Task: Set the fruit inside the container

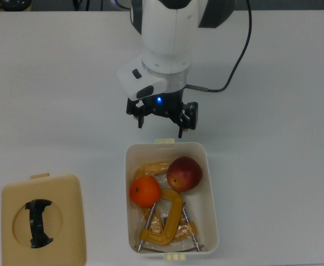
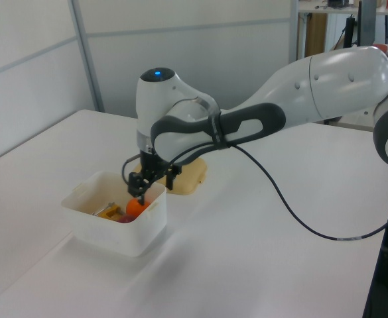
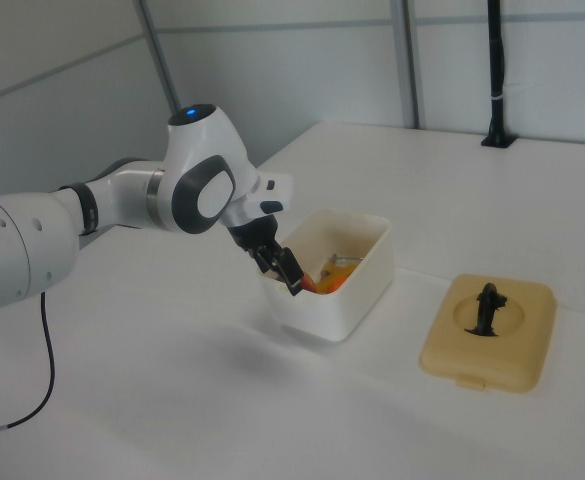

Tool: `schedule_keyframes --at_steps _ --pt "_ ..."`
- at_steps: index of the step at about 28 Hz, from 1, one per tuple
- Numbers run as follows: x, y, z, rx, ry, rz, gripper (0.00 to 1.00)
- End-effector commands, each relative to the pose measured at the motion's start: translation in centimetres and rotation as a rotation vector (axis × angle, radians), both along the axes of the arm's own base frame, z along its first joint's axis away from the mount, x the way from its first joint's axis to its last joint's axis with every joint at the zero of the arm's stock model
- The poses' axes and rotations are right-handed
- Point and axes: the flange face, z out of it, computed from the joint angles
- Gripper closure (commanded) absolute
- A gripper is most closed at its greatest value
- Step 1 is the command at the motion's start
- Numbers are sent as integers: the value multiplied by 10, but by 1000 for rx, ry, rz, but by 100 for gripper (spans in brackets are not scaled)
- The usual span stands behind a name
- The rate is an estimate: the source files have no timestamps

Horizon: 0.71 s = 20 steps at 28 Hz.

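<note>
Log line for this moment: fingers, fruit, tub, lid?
gripper: open, empty, outside tub | apple: in tub | orange: in tub, beside clamps | tub: uncovered | lid: on table, apart

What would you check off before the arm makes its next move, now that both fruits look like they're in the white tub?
1. Apple inside the container: ok, it lies by the wall on the top view's right.
2. Orange inside the container: ok, it lies beside the apple.
3. Gripper empty: ok, open, nothing between its fingers.
4. Gripper clear of the container: ok in the top view, where it is beyond the rim; it is also higher than the rim.
5. Fruit settled: cannot tell, both rest on the yellow clamps.
6. Lid out of the way: ok, it lies apart on the table.
</note>
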Motion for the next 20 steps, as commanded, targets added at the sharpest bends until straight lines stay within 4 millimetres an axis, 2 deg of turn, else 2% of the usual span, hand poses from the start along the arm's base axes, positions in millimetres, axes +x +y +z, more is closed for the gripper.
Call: schedule_keyframes --at_steps 1,6,10,16,20 --pt "-21 -32 22 -16 119 158 0" --pt "-33 -55 26 -67 217 244 0" --pt "-36 -71 33 -89 246 245 0" --pt "-50 -106 70 -89 226 204 0" --pt "-57 -120 79 -92 239 185 0"
